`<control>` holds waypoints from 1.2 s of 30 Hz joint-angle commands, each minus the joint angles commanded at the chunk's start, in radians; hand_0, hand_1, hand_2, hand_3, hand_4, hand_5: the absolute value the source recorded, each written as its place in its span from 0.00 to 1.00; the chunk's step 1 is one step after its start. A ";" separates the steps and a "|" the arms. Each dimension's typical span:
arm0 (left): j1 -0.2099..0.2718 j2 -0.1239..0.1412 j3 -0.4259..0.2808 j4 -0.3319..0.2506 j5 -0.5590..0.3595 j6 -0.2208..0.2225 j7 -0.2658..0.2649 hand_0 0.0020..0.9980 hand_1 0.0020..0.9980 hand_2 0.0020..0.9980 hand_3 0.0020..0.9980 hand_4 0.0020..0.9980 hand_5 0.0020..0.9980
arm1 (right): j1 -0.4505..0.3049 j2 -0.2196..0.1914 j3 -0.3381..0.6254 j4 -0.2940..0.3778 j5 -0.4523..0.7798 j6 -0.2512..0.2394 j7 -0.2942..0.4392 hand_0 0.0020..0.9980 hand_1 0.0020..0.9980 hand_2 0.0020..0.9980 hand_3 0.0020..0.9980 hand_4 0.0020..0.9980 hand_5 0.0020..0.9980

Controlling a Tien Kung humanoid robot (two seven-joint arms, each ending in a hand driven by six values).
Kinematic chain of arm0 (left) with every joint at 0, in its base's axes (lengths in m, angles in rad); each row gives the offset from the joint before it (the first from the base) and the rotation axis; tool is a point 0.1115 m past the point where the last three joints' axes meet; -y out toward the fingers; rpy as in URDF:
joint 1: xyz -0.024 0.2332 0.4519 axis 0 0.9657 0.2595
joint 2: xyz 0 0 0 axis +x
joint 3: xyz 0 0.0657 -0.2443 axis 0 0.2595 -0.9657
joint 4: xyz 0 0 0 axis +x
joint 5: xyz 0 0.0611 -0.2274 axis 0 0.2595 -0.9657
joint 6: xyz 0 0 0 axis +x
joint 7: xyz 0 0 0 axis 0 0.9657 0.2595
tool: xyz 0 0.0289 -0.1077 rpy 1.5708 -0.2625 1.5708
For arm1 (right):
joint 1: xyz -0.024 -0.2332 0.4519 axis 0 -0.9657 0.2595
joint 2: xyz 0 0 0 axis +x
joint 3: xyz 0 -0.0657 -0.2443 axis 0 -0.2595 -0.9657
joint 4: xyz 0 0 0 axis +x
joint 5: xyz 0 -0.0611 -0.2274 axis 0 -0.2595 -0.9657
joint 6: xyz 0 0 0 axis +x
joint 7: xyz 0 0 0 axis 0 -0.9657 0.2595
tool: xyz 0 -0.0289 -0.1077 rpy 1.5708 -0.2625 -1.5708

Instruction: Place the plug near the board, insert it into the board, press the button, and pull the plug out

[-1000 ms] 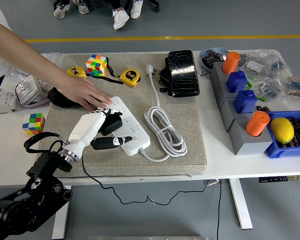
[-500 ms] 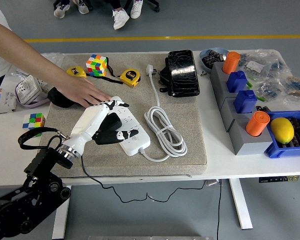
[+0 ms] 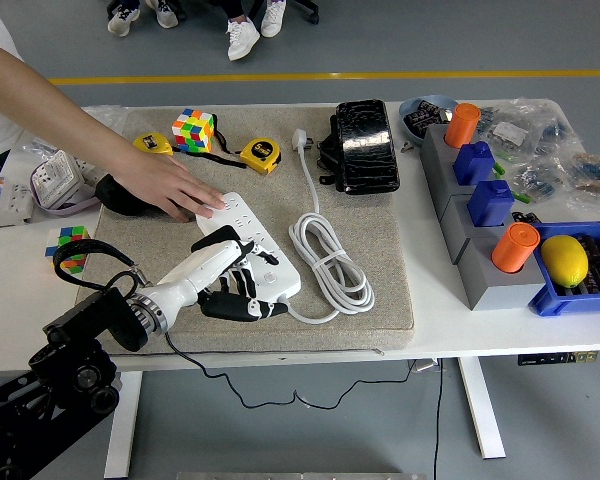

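A white power strip [image 3: 265, 262] lies aslant on the grey mat [image 3: 380, 260]. Its white cord [image 3: 325, 258] is coiled to its right. A black plug [image 3: 236, 241] stands on the strip's middle, and its thin black cable [image 3: 210, 378] trails off the table's near edge. My left hand [image 3: 238, 295] hovers over the strip's near end, just in front of the plug. Its fingers [image 3: 242, 290] are curled downward and hold nothing. A person's hand [image 3: 175, 190] rests flat on the strip's far end.
Two yellow tape measures [image 3: 260, 155], a Rubik's cube [image 3: 193, 129] and a black case [image 3: 362, 145] lie at the mat's far side. A second cube [image 3: 70, 245] sits on the left. Grey holders with orange and blue parts [image 3: 485, 200] and a blue bin with a lemon [image 3: 565, 260] stand on the right.
My left hand moved sideways over the strip's near end, and its fingers drew closer together. The person's hand stayed on the far end.
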State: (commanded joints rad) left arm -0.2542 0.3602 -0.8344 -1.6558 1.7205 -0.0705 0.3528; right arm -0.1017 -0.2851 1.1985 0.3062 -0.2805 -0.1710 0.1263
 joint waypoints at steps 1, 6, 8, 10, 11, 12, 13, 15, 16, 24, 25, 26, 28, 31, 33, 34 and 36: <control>-0.003 0.001 0.000 -0.006 -0.003 -0.025 0.023 0.08 0.10 0.15 0.93 0.78 0.00 | 0.000 0.000 -0.001 0.000 0.000 0.000 0.000 0.55 0.61 0.55 0.51 0.85 0.37; -0.019 0.000 0.015 -0.007 -0.009 -0.076 0.073 0.08 0.10 0.15 0.93 0.78 0.00 | -0.001 -0.003 -0.006 -0.001 0.003 0.000 0.000 0.55 0.61 0.55 0.51 0.85 0.37; -0.021 0.000 0.025 -0.005 -0.005 -0.073 0.073 0.07 0.10 0.16 0.92 0.79 0.00 | -0.002 -0.003 -0.005 0.000 0.002 0.000 0.000 0.55 0.61 0.55 0.51 0.85 0.37; -0.023 -0.001 0.034 0.002 0.004 -0.072 0.074 0.07 0.10 0.16 0.92 0.79 0.00 | -0.002 -0.003 -0.005 0.000 0.002 0.000 0.000 0.55 0.61 0.55 0.51 0.85 0.37; -0.025 -0.003 0.038 0.008 0.009 -0.072 0.075 0.07 0.10 0.16 0.92 0.79 0.00 | -0.003 -0.003 -0.005 0.000 0.002 0.000 0.000 0.55 0.61 0.55 0.51 0.85 0.37; -0.027 -0.005 0.042 0.016 0.015 -0.075 0.079 0.07 0.10 0.16 0.92 0.79 0.00 | -0.003 -0.003 -0.006 0.000 0.003 0.000 0.000 0.55 0.61 0.55 0.51 0.85 0.37; -0.028 -0.009 0.045 0.023 0.017 -0.076 0.080 0.06 0.11 0.16 0.91 0.80 0.00 | -0.003 -0.003 -0.006 0.000 0.003 0.000 0.000 0.55 0.61 0.55 0.51 0.85 0.37; -0.031 -0.017 0.052 0.041 0.026 -0.072 0.079 0.06 0.11 0.16 0.91 0.80 0.00 | -0.004 -0.003 -0.006 0.001 0.002 -0.001 0.001 0.55 0.61 0.55 0.51 0.85 0.37; -0.032 -0.021 0.053 0.048 0.031 -0.071 0.078 0.06 0.11 0.16 0.91 0.80 0.00 | -0.003 -0.003 -0.005 0.001 0.002 -0.001 0.001 0.55 0.61 0.55 0.51 0.85 0.37; -0.049 -0.036 0.059 0.089 0.065 -0.067 0.086 0.06 0.11 0.16 0.91 0.79 0.00 | -0.002 -0.003 0.002 0.003 -0.001 -0.001 0.001 0.55 0.61 0.55 0.51 0.85 0.37; -0.051 -0.038 0.059 0.093 0.070 -0.069 0.089 0.06 0.10 0.16 0.91 0.79 0.00 | -0.002 -0.003 0.002 0.002 -0.001 -0.001 0.001 0.55 0.61 0.55 0.51 0.85 0.37; -0.052 -0.039 0.059 0.096 0.070 -0.073 0.093 0.06 0.10 0.16 0.91 0.79 0.00 | -0.003 -0.003 0.001 0.002 0.000 -0.001 0.001 0.55 0.61 0.55 0.51 0.85 0.37; -0.052 -0.039 0.059 0.101 0.071 -0.077 0.098 0.06 0.10 0.16 0.91 0.79 0.00 | -0.003 -0.003 0.002 0.002 0.000 -0.001 0.001 0.55 0.61 0.55 0.51 0.85 0.37; -0.053 -0.040 0.062 0.111 0.078 -0.091 0.110 0.06 0.10 0.16 0.90 0.79 0.00 | -0.004 -0.003 0.003 0.002 -0.001 -0.001 0.001 0.55 0.61 0.55 0.51 0.85 0.37; -0.053 -0.040 0.063 0.113 0.078 -0.096 0.116 0.06 0.10 0.16 0.90 0.79 0.00 | -0.004 -0.002 0.004 0.003 -0.002 -0.001 0.001 0.55 0.61 0.55 0.51 0.85 0.37; -0.054 -0.040 0.063 0.113 0.081 -0.101 0.121 0.06 0.10 0.16 0.90 0.79 0.00 | -0.004 -0.002 0.004 0.003 -0.002 -0.001 0.001 0.55 0.61 0.55 0.51 0.85 0.37; -0.054 -0.040 0.064 0.114 0.083 -0.107 0.126 0.06 0.10 0.16 0.90 0.79 0.00 | -0.004 -0.002 0.004 0.003 -0.002 -0.001 0.001 0.55 0.61 0.55 0.51 0.85 0.37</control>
State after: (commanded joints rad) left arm -0.3080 0.3203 -0.7705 -1.5421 1.8032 -0.1778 0.4788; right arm -0.1053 -0.2874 1.2022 0.3090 -0.2825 -0.1722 0.1273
